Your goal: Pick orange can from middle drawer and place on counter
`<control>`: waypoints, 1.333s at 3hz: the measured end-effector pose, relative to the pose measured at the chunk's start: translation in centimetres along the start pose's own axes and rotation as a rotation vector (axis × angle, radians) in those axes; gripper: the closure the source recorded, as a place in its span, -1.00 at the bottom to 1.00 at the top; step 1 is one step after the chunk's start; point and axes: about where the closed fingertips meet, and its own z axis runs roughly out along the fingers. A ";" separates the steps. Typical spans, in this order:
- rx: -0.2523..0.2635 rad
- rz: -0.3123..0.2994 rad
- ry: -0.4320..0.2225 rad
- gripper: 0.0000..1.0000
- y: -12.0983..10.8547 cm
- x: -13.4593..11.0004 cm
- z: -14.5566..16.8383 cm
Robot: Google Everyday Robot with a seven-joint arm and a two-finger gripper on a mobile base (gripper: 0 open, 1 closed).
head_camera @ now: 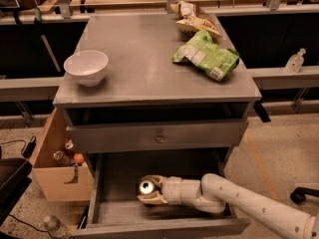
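Observation:
The orange can (147, 186) lies with its silver lid facing the camera, held between the fingers of my gripper (148, 190), inside the open middle drawer (117, 183). The gripper is shut on the can, near the drawer's left-centre, with my white arm (234, 203) reaching in from the lower right. The can's dark body is mostly hidden by the fingers. The grey counter (144, 68) lies above, with a closed knobbed drawer (158, 136) under it.
A white bowl (85, 67) stands on the counter's left. A green bag (207, 56) and a tan snack bag (192, 19) lie at its right rear. A cardboard box (57, 163) with bottles stands left of the cabinet. Workbenches run behind.

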 end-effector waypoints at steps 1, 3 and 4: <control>-0.003 0.000 -0.002 1.00 0.1 -0.1 0.2; -0.023 0.051 -0.038 1.00 1.1 -5.7 -2.4; -0.012 0.069 -0.029 1.00 1.0 -12.6 -6.8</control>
